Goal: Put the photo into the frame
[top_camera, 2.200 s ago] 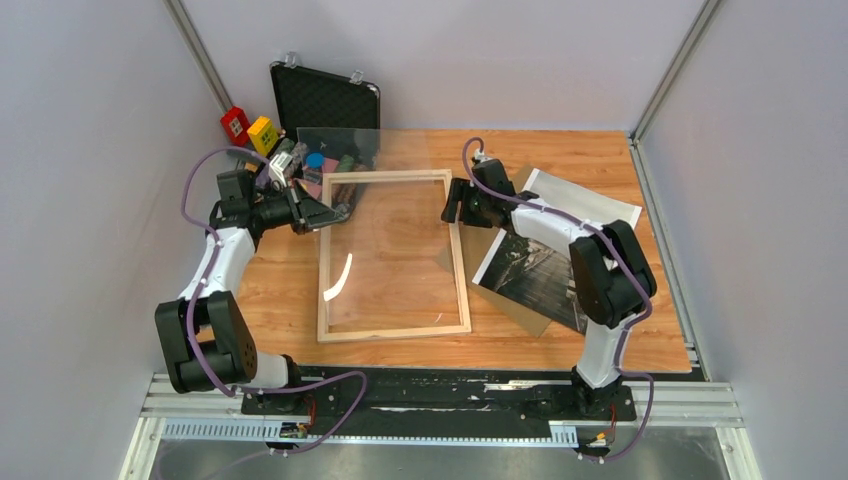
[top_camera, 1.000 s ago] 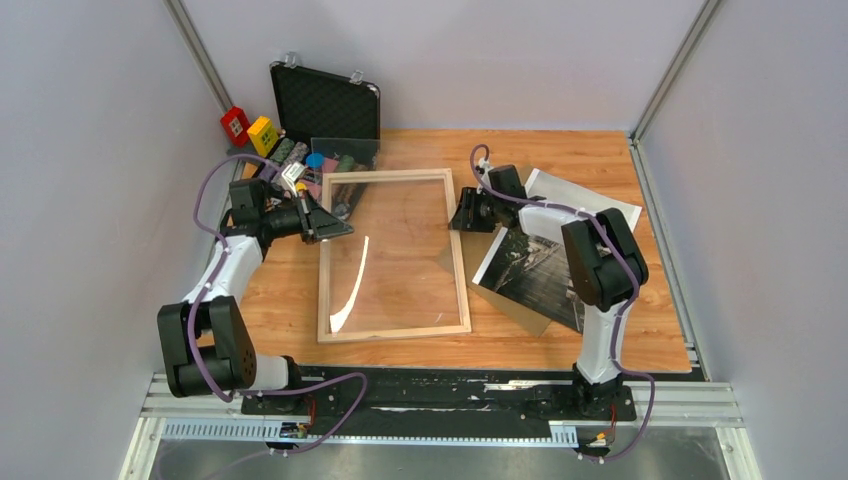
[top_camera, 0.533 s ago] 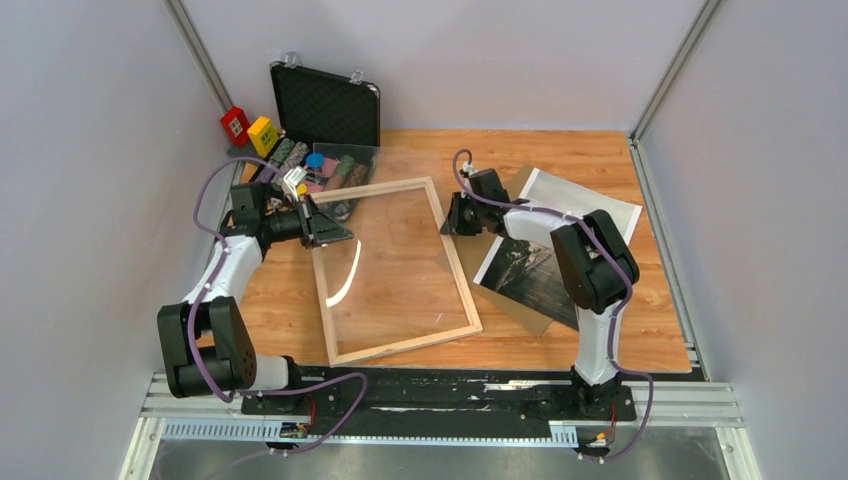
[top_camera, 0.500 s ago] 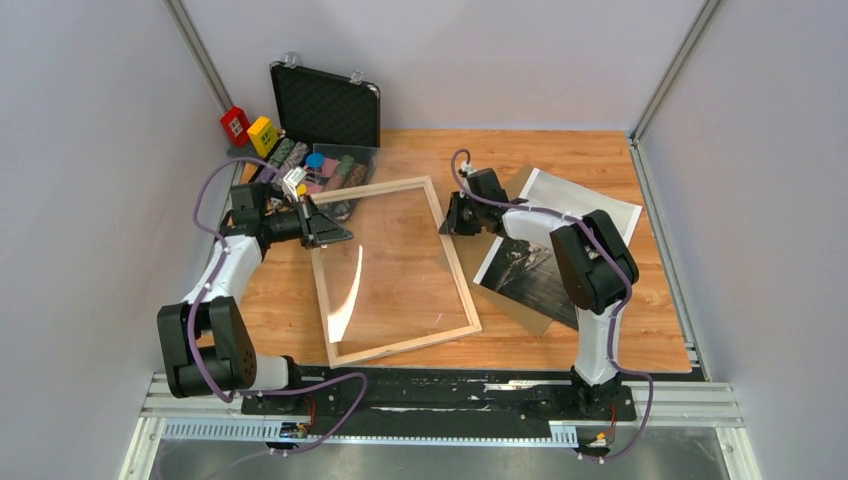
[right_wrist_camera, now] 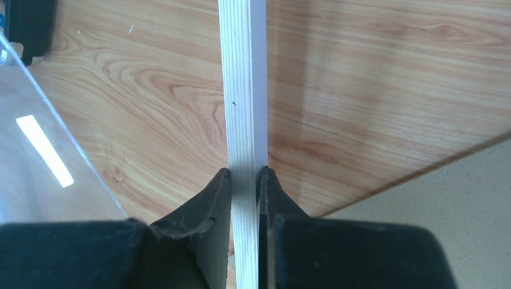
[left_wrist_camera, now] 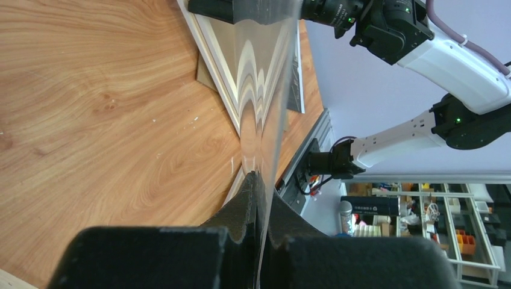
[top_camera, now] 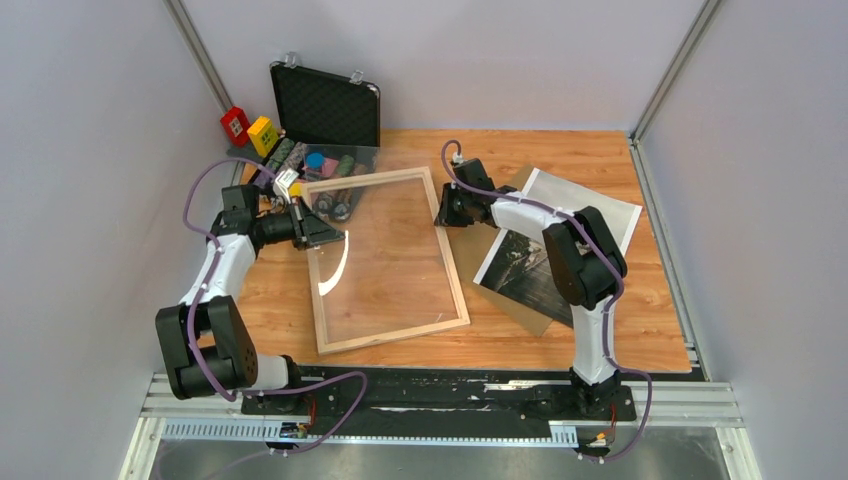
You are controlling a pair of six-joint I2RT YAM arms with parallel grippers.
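Note:
The pale wooden frame lies skewed on the table's middle. My right gripper is shut on its right rail near the far corner; in the right wrist view the rail runs between the closed fingers of that gripper. My left gripper is shut on the left edge of the clear pane, which shows edge-on in the left gripper. The dark photo lies right of the frame, partly under the right arm.
A brown backing board lies under the photo, with a white sheet behind it. An open black case holding several small items stands at the back left, beside a red block and a yellow block.
The right gripper has closed on the frame's right rail. The frame has turned askew and slid left and away. The left gripper keeps its hold on the pane and has shifted slightly.

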